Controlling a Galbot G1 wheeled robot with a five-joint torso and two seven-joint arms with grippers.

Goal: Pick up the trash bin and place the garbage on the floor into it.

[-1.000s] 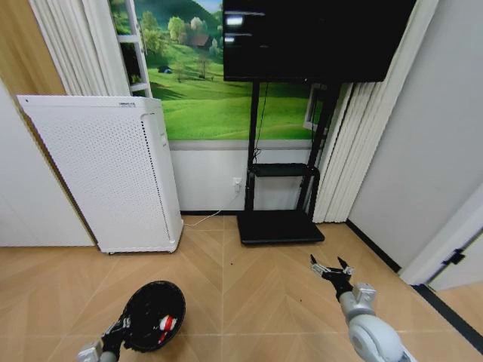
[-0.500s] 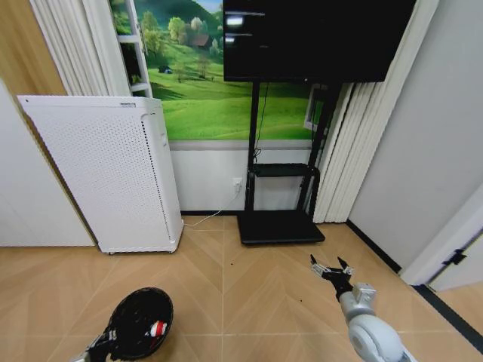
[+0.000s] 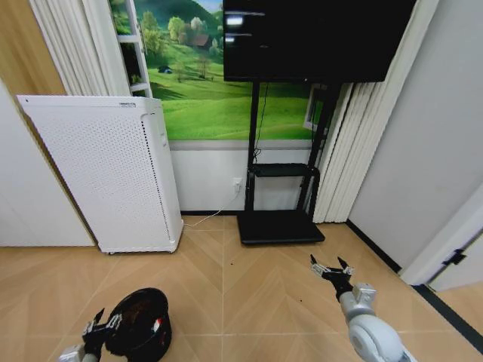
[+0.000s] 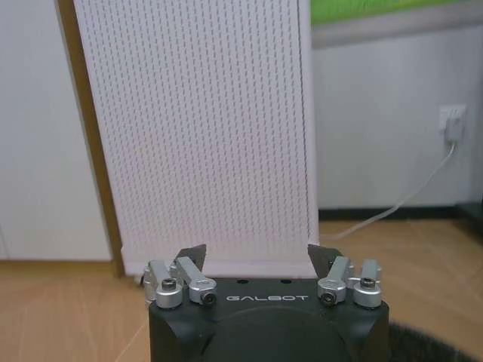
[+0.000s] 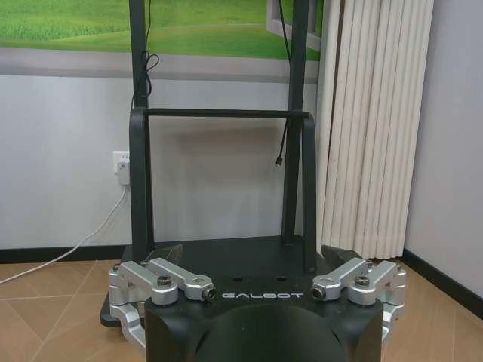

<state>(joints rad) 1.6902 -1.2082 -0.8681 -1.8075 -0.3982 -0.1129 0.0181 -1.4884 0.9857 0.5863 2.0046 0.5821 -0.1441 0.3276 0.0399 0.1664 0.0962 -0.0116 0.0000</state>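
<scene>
Head view: the bin (image 3: 140, 332) stands on the floor (image 3: 249, 294) near the lower left, apart from the white appliance (image 3: 106, 170) behind it, with a red-and-white piece (image 3: 156, 325) showing inside. The left gripper (image 3: 98, 324) sits just beside the bin's left rim, fingers spread and holding nothing. The right gripper (image 3: 330, 269) hangs over bare floor at the right, fingers splayed, empty.

Left wrist view: the left gripper (image 4: 256, 260) is wide open in front of the appliance (image 4: 196, 128); a dark edge of the bin (image 4: 438, 347) shows beside it.

Right wrist view: the right gripper (image 5: 253, 258) is wide open and empty, facing the black TV stand (image 5: 219, 188)
</scene>
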